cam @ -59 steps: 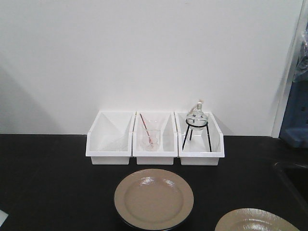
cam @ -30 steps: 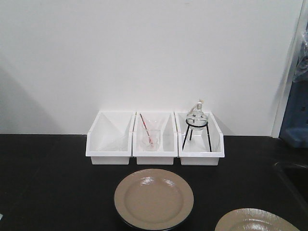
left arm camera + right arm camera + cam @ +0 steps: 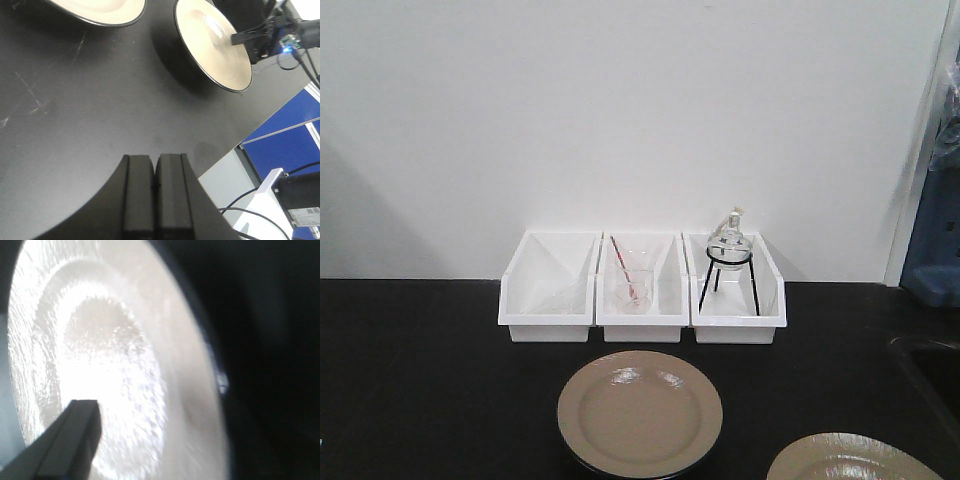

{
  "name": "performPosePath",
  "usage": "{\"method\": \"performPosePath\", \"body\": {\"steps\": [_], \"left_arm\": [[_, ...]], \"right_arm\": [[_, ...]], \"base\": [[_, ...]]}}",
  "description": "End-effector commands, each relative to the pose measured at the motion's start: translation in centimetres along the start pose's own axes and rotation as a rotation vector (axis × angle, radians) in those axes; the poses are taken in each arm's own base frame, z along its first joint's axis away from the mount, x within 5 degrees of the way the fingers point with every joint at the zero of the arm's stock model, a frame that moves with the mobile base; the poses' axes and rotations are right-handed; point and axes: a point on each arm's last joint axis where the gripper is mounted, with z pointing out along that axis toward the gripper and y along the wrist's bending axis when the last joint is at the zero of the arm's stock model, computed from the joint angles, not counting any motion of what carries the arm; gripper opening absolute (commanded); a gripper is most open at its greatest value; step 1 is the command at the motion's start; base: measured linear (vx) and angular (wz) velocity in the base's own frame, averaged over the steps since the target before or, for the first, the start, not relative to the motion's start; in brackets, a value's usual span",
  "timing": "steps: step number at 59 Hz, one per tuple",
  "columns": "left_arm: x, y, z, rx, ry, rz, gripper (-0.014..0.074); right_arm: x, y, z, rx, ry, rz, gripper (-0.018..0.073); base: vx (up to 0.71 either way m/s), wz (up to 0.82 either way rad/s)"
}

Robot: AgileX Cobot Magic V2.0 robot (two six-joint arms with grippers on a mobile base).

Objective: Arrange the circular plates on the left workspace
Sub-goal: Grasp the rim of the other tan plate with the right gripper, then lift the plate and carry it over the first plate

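Front view: one plate (image 3: 640, 413) sits on the countertop (image 3: 420, 380) before the white bins (image 3: 642, 290); a second plate (image 3: 850, 460), right of them, is cropped. Left wrist: left gripper (image 3: 155, 200) pinched together, empty, open counter around. Right wrist: glare-blurred plate; right gripper's finger (image 3: 67, 442) overlaps it, grip unreadable.

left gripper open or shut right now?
Shut. On the left gripper the two fingers press together, nothing between them, above the countertop.

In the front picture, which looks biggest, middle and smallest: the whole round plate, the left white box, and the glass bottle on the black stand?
1. Round plate, the widest.
2. Left white box, narrower than the plate.
3. Glass bottle, the smallest.
The plate sits nearer the camera, which helps it look bigger.
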Motion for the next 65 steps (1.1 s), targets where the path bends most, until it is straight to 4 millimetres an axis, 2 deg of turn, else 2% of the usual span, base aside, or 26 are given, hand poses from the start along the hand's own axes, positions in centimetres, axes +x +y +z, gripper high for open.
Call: {"method": "performPosePath", "body": {"steps": [1, 6, 11, 12, 20, 26, 33, 47, 57, 65], "left_arm": [[-0.8, -1.0, -0.3, 0.053, -0.057, -0.01, -0.0001], [-0.8, -1.0, -0.3, 0.061, -0.053, -0.01, -0.0001], [-0.8, -1.1, -0.3, 0.067, -0.049, -0.01, -0.0001], [-0.8, -1.1, -0.3, 0.067, -0.049, -0.01, -0.0001], [-0.7, -1.1, -0.3, 0.071, -0.047, -0.009, -0.0001], [-0.7, -1.1, -0.3, 0.071, -0.047, -0.009, -0.0001], [-0.7, -1.1, -0.3, 0.071, -0.047, -0.009, -0.0001], [-0.7, -1.2, -0.3, 0.074, -0.045, -0.009, -0.0001], [-0.7, -1.1, -0.3, 0.072, -0.039, -0.005, -0.0001], [-0.4, -1.0, -0.3, 0.054, -0.007, 0.016, -0.0001]], "right_arm": [[-0.9, 1.9, -0.7, -0.063, -0.064, -0.031, 0.041], [-1.1, 2.2, -0.7, -0.083, -0.081, -0.036, 0.0235], [-1.2, 2.4, -0.7, -0.1, -0.09, -0.04, -0.0006], [-1.2, 2.4, -0.7, -0.103, -0.093, -0.041, -0.0016], [-1.2, 2.8, -0.8, -0.14, -0.095, -0.031, -0.001], [-1.5, 3.7, -1.0, -0.244, -0.126, 0.0, -0.0006], [-2.3, 5.3, -1.7, -0.434, -0.208, 0.038, -0.0005], [-3.2, 9.3, -1.8, -0.551, -0.302, 0.04, -0.0005], [-3.6, 13.4, 0.4, -0.646, -0.353, 0.059, -0.0004], [-3.6, 16.5, 3.4, -0.562, -0.33, 0.019, -0.0004]], "base": [[0.0, 0.0], [0.0, 0.0], [0.0, 0.0], [0.0, 0.0], [0.0, 0.0], [0.0, 0.0], [0.0, 0.0], [0.0, 0.0], [0.0, 0.0], [0.0, 0.0]]}}
